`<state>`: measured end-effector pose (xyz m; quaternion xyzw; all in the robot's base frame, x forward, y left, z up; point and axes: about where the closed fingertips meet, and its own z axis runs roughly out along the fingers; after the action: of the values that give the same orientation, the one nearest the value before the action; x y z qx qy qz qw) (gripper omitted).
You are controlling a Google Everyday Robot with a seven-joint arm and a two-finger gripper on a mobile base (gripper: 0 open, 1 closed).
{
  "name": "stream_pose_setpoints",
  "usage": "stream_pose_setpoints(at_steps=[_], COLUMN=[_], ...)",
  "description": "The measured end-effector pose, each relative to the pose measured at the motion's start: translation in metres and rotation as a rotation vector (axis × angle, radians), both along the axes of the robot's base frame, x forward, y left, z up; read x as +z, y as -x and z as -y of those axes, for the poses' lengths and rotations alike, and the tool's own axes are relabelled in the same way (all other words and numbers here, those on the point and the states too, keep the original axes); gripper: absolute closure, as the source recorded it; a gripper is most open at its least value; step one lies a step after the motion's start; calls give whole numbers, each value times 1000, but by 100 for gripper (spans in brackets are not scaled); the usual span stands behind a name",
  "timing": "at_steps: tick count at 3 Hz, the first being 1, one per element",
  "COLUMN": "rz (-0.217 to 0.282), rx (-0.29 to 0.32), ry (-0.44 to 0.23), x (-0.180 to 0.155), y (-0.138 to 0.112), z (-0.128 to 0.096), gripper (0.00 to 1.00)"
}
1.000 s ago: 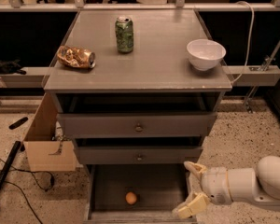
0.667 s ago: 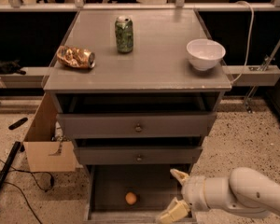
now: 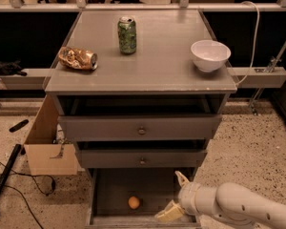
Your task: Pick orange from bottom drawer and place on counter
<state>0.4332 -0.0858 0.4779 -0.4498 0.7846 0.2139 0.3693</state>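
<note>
— So, where is your gripper sitting right now?

— My gripper (image 3: 174,196) is hanging low at the right front corner of the bottom drawer (image 3: 99,194), at the end of my pale, rounded arm (image 3: 238,206), which is reaching in from the lower right. It is pointing left, toward the inside of the drawer.

— And what are your fingers doing?

— My two cream-coloured fingers (image 3: 168,214) are standing spread wide apart, one angled up and one angled down, and they are gripping nothing.

— Where is the orange lying?

— The orange (image 3: 134,202) is resting on the dark floor of the bottom drawer, near its front edge and a little left of the middle. It is sitting to the left of my fingers, near them but not touching them.

— What is the cabinet looking like?

— The bottom drawer is standing open. Above it, the two shallower drawers (image 3: 141,130) are showing small round knobs, each one sticking out slightly. The counter (image 3: 157,70) is stretching flat and grey across the top.

— Is anything sitting on the counter?

— A green can (image 3: 127,35) is standing upright near the back, left of centre. A crumpled gold-brown can (image 3: 77,58) is lying near the left edge. A white bowl (image 3: 209,55) is sitting near the right edge, well apart from the other two.

— Anything beside the cabinet?

— An open cardboard box (image 3: 50,147) is leaning against its left side on the speckled floor (image 3: 248,147).
</note>
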Motion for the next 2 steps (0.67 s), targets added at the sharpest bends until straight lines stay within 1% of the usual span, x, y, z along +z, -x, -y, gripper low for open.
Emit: stream_pose_setpoints(at_steps=[1, 2], rz=[12, -1], rx=[-80, -70], ry=[35, 42], x=[-46, -54], y=[-64, -64], z=[56, 52], gripper=[0, 0])
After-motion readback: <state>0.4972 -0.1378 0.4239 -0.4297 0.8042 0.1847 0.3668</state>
